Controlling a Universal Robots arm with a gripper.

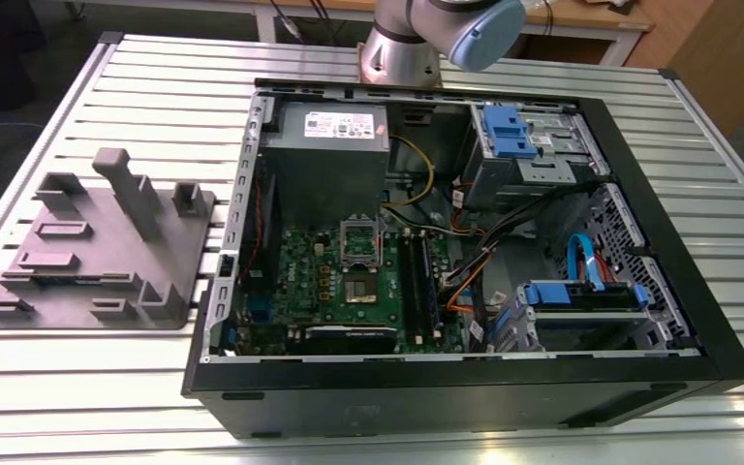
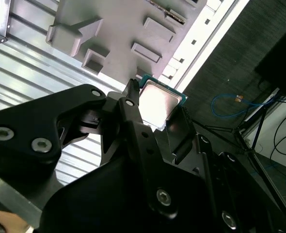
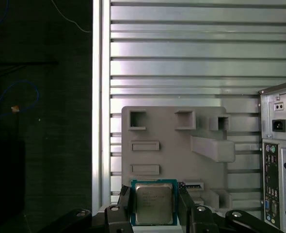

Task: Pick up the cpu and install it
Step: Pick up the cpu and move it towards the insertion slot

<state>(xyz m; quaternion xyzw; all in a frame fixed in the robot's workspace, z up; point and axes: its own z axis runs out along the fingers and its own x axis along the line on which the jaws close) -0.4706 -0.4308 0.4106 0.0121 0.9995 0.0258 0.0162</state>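
Gripper (image 3: 154,196) is clamped on the cpu (image 3: 153,204). In the first wrist view I see the two black fingers (image 3: 125,201) pressing its opposite edges, silver-grey lid facing the camera, green rim showing round it. Same grip in the second wrist view: the cpu (image 2: 160,101) sits tilted between the fingertips of the gripper (image 2: 157,110), lid catching light. The chip is up in the air, lined up in both wrist views with one edge of the grey plastic fixture (image 3: 172,145); I can't tell how far above it. The fixture (image 2: 119,29) is a flat plate with rectangular pockets and raised blocks, and a long upright post stands on it in the exterior view (image 1: 101,252). It lies flat on the slatted aluminium table (image 1: 88,378), apart from the chip. Just beside the fixture, on the exterior view's right, is the open black PC case (image 1: 476,387), lying on its side with its ported rear panel (image 3: 281,145) facing the fixture's side in the first wrist view. Inside the case, the green motherboard (image 1: 346,281) is on the side nearest the fixture, the grey power supply (image 1: 330,131) next to it, and the blue drive brackets (image 1: 504,126) on the side farthest from the fixture. The arm (image 1: 430,39) rises from beyond the case, well apart from the fixture, and leaves the exterior view at the top.
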